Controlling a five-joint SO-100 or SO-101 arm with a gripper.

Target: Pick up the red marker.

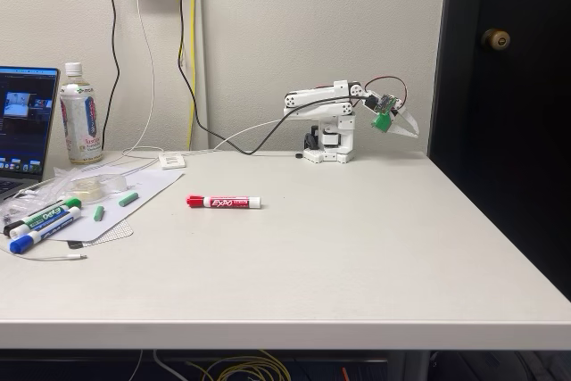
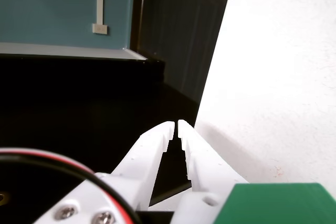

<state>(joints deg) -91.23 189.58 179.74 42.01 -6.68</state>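
The slim red-capped marker with a white barrel and red label [image 1: 224, 202] lies flat on the pale grey table [image 1: 357, 247], its long axis running left-right in the fixed view, cap leftward. Well behind it, right of the marker, the folded white arm's gripper [image 1: 412, 129] hangs empty, its fingers nearly together [image 2: 176, 127].

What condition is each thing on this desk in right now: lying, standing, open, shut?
red marker: capped, lying flat on the table, untouched.
gripper: shut, empty, at the table's edge.
arm: folded at its base.
green-capped marker: capped, lying flat.
blue-capped marker: capped, lying beside the green one.
bottle: upright, cap on.
laptop: open, screen lit.
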